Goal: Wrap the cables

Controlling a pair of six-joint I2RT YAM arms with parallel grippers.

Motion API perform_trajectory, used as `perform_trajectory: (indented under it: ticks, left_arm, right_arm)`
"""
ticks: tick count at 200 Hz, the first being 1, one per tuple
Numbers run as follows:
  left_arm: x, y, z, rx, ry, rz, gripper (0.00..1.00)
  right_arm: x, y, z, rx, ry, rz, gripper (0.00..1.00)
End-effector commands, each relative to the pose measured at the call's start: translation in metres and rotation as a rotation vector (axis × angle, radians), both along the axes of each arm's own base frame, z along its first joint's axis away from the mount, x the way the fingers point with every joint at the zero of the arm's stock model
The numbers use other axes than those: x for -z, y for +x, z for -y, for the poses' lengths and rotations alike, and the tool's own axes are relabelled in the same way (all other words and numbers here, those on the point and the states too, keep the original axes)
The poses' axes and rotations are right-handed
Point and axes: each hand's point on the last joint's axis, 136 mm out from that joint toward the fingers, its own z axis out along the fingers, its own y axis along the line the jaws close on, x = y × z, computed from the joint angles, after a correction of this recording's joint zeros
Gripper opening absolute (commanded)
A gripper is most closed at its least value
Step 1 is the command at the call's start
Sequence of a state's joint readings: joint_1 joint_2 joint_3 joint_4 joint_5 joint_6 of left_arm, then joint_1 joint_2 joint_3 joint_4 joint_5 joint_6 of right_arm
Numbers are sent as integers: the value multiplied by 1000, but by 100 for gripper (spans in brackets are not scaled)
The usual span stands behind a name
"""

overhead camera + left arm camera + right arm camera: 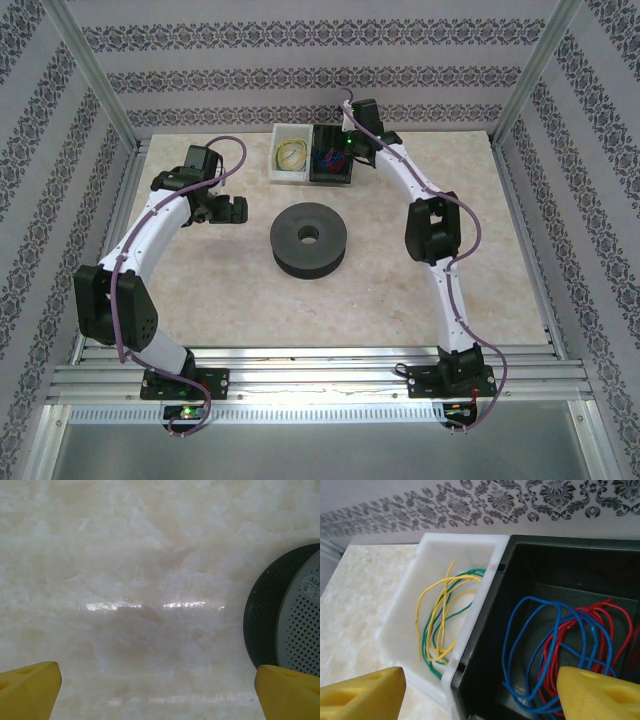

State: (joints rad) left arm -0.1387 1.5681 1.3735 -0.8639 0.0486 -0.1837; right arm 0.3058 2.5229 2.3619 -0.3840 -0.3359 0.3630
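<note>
At the left of the desk (200, 290), the left pincer (225, 208) is held open over bare surface, nothing gripped. At the centre, the black spool (309, 238) is seen with no wire wound on it. At the back, past the white bin (460, 537), the blue cable (504, 652) is found tangled with red wire (580, 611) in the black bin (485, 630), and the right pincer (480, 695) is poised open above it. Wrapping is judged not yet begun.

The blue wire (504, 655) partly hides behind the right pincer (482, 692); the black spool (260, 625) is cut off.
</note>
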Motion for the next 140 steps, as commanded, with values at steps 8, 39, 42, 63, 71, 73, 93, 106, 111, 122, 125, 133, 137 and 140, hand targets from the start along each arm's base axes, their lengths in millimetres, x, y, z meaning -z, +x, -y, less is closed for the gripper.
perform_trajectory:
  ticks: [8,39,42,63,71,73,93,106,111,122,125,133,137,140]
  left_arm:
    - [1,-3,5,31,17,-30,99]
    - [2,-3,6,37,15,-33,99]
    - [2,-3,6,36,14,-32,99]
    - [2,-3,6,38,14,-33,99]
    - [2,-3,6,39,12,-33,99]
    - [3,-3,6,40,12,-34,99]
    - [2,-3,7,41,10,-32,99]
    - [3,-3,7,41,7,-34,99]
    - [3,-3,7,44,6,-35,99]
    - [3,-4,7,42,6,-34,99]
    - [3,-4,7,42,6,-34,99]
    - [3,-4,7,43,6,-33,99]
    - [3,-4,7,43,6,-34,99]
    - [4,-4,7,44,6,-34,99]
  right_arm:
    - [1,7,-6,54,-44,3,75]
    - [18,11,-6,76,-52,-28,70]
    - [20,11,-6,79,-54,-31,70]
    - [28,12,-2,102,-70,-43,69]
    - [28,13,-1,110,-74,-43,68]
    - [29,13,0,113,-76,-45,68]
    - [32,15,2,124,-82,-43,68]
    - [36,16,2,130,-85,-45,67]
    - [37,16,2,129,-85,-47,67]
    - [40,17,2,128,-80,-52,67]
    - [40,16,0,124,-79,-54,67]
    - [41,17,0,124,-76,-55,67]
    - [41,17,-1,122,-72,-56,67]
    - [41,18,0,122,-68,-55,67]
